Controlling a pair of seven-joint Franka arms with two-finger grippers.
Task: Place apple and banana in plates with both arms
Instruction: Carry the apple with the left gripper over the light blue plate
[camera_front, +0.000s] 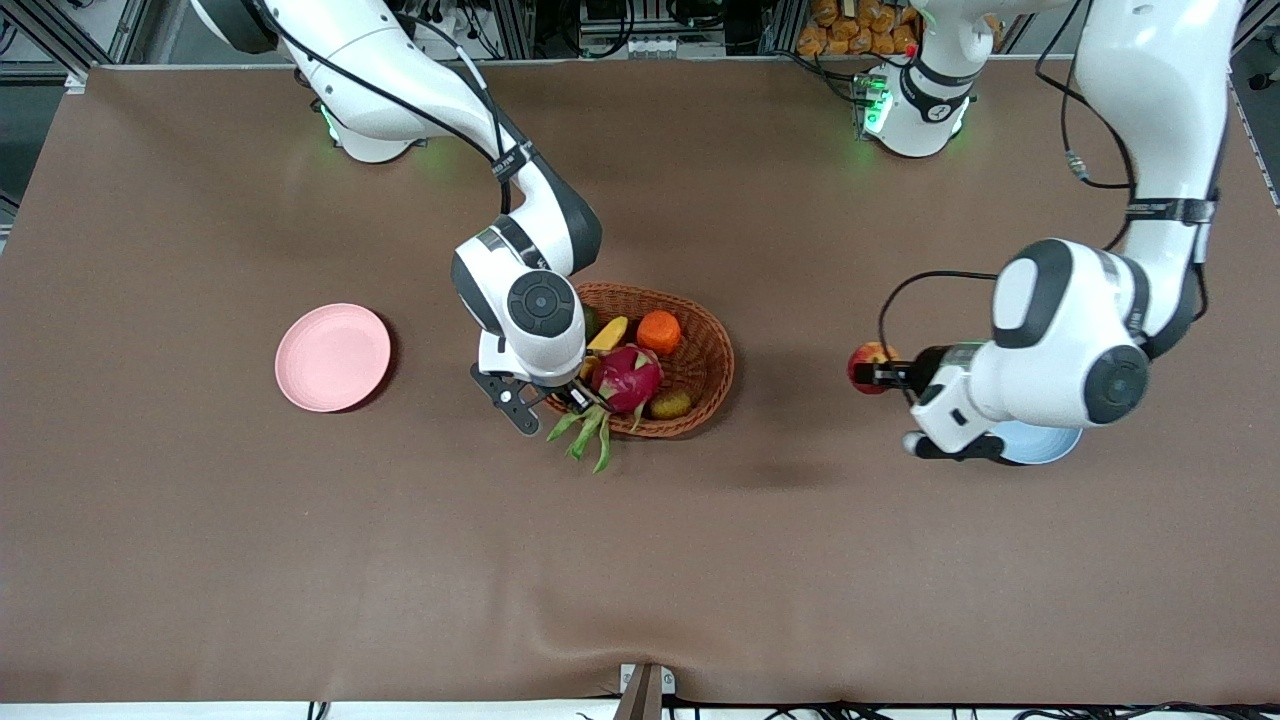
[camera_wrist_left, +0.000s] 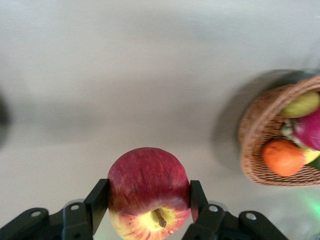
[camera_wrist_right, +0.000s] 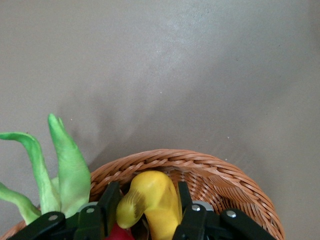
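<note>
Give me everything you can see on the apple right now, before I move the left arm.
The apple is small and round, deep red with a yellow, red-streaked patch around a short brown stem; the skin looks smooth and unbruised. It is clamped between the two fingers of the left end effector, one on each side, stem end facing the wrist camera. It is held off the table, beside the light blue plate rather than over it, on the wicker basket side.

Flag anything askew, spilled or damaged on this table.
Nothing is spilled or broken. The one oddity: the dragon fruit sits at the wicker basket edge nearer the camera, its green leaves hanging over the rim onto the table.
</note>
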